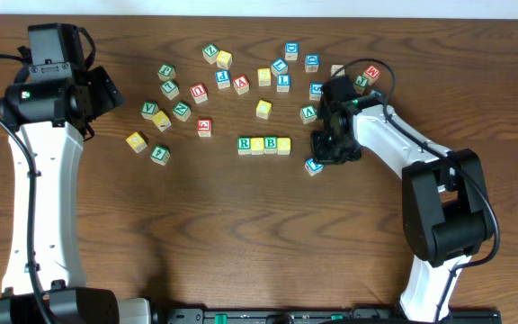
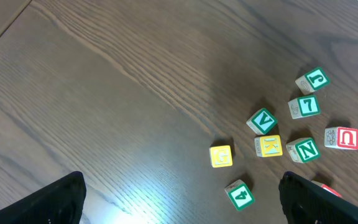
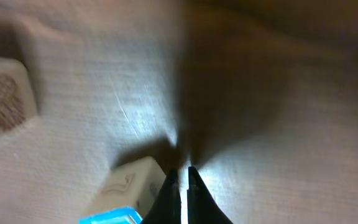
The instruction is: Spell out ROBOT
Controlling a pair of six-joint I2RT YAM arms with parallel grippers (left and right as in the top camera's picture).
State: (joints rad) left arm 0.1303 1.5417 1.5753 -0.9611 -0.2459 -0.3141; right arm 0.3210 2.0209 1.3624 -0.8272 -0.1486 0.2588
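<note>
Holding our right gripper point(image 1: 324, 149) pinched together and empty, we find the blue block point(image 1: 314, 166) just near-left of its tips, right of the letter row point(image 1: 263, 144), while our wide-spread left gripper point(image 2: 180, 200) sits well apart.

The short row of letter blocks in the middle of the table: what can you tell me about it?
The row of small wooden letter cubes lies flat on the brown wooden table, running left to right in the overhead view. It looks like four cubes touching side to side. The first shows a green R, the third a green B, the last a yellow face, and the second is too small to read. The black right gripper is off to one side, not touching it.
</note>
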